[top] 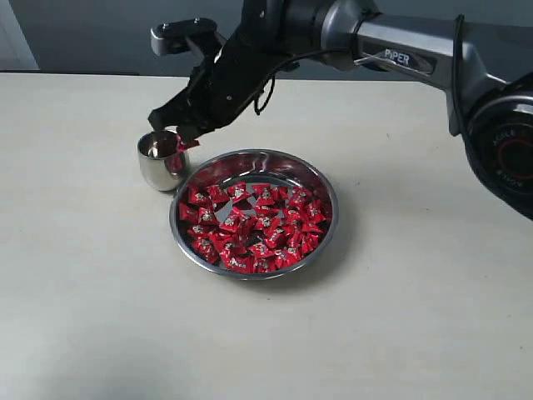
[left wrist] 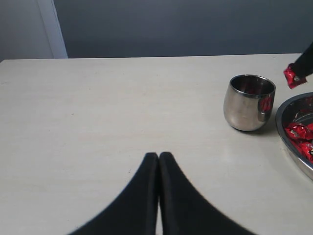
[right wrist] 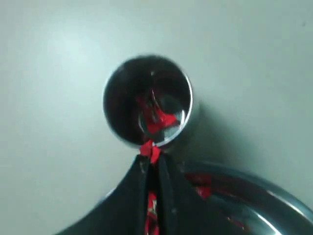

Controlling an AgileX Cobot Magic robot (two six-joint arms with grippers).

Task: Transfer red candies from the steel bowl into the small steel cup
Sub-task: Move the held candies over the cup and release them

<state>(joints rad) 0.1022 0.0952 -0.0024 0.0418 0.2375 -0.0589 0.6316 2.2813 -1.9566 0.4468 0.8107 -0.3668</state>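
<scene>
The right end effector (top: 185,138) (right wrist: 151,157) is pinched narrow on one red candy (top: 188,143) (left wrist: 292,77) (right wrist: 150,149), which sticks out from between the black fingertips. The small steel cup (top: 158,171) (left wrist: 244,110) (right wrist: 122,110) stands upright on the worktop (top: 100,292) (left wrist: 98,98), just below this end effector. The held candy hangs over the cup's rim on the side facing the steel bowl (top: 331,204) (right wrist: 266,190), above the rim rather than inside the cup. Red shows deep in the cup in the right wrist view; whether it is candy or reflection cannot be told.

The bowl sits beneath the same end effector, close beside the cup, though no view shows whether they touch. It holds the rest of the red candies (top: 250,221) (left wrist: 299,133), piled across its floor, with a bare steel patch on the side nearer the end effector.

The left end effector (left wrist: 158,155) has its two fingers pressed together with nothing between them. It hangs over bare worktop, with the cup and bowl ahead of it and off to one side, well apart.
</scene>
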